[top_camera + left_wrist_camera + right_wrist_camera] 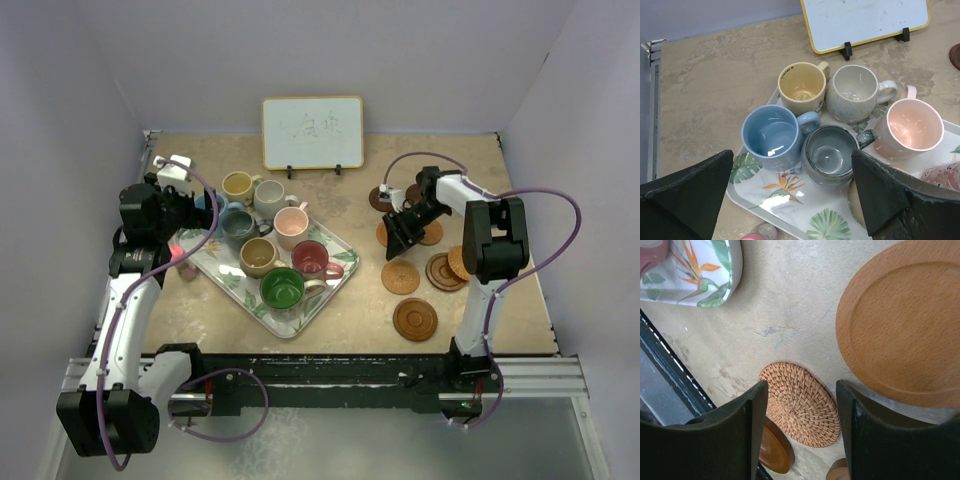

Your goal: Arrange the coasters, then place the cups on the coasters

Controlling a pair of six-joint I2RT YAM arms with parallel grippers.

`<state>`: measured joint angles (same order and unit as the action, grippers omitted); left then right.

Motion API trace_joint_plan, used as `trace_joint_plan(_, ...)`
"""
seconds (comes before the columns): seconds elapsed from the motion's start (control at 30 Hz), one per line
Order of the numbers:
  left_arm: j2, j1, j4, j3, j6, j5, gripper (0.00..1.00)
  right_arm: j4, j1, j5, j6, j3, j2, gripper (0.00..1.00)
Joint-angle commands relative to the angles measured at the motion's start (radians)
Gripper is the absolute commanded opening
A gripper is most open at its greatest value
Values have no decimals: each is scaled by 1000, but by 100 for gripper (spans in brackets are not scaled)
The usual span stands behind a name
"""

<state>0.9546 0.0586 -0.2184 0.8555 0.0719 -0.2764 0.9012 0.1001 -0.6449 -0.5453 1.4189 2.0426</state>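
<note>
You are working over a table [470, 150] whose left half is carrying the tray [232, 283], with all the cups [283, 288] sitting on it. The coasters [415, 319] are lying bunched on the right, some overlapping, so your right arm is the nearer one by far. Bare table is showing between the tray and that bunch, and toward the near edge, which looks like the room for spreading them.

Your right gripper [398, 243] is hanging low over the bunch, jaws partway apart and holding nothing. A woven coaster [800, 405] is lying flat under the gap, and a smooth wooden one [905, 315] is just beside the right finger. Your left gripper [792, 155] is hovering spread wide and empty above the blue cup [771, 137].
</note>
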Motion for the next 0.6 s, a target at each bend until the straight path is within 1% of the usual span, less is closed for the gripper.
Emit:
trace_joint_plan(0.0, -23, 7, 57, 10, 6, -8, 98, 23, 0, 4, 24, 62, -59, 61)
trace_joint_plan(0.2, -26, 7, 57, 12, 1, -10, 98, 46, 1, 21, 7, 64, -129, 63)
trace_joint_plan(0.43, -29, 8, 55, 10, -2, -13, 98, 47, 3, 90, -77, -119, -249, 62)
trace_joint_plan(0.57, -24, 8, 60, 9, -4, -16, 99, 8, 18, 115, -79, -212, -280, 60)
